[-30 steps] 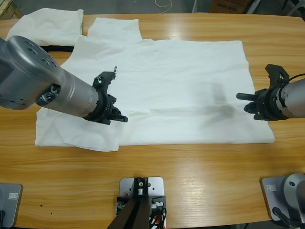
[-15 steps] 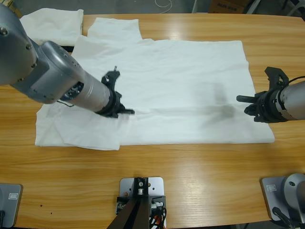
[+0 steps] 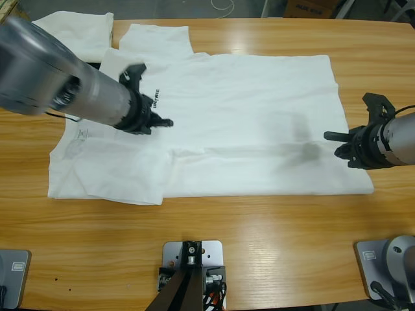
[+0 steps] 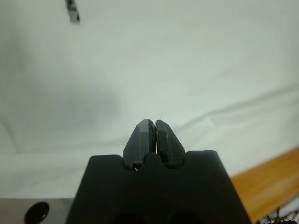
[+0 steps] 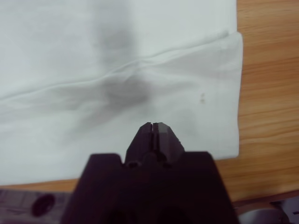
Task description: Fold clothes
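A white T-shirt (image 3: pixel 246 110) lies spread flat across the table, hem to the right, one sleeve (image 3: pixel 155 39) pointing to the far edge. Small black lettering (image 3: pixel 155 100) shows on its chest and again in the left wrist view (image 4: pixel 72 11). My left gripper (image 3: pixel 166 122) hovers over the chest just right of the lettering, jaws shut on nothing (image 4: pixel 153 124). My right gripper (image 3: pixel 328 135) is over the shirt near its hem (image 5: pixel 231 93), also shut and holding nothing (image 5: pixel 153 125). A long crease (image 3: pixel 259 152) runs along the shirt.
A second white garment (image 3: pixel 71 32) lies bunched at the far left corner. Bare wooden table (image 3: pixel 272 240) runs along the near side and to the right of the hem (image 5: pixel 271 93).
My left arm has swung away from the shirt's near fold toward the far side, uncovering more of the black lettering. The right gripper has barely moved. The shirt lies as before.
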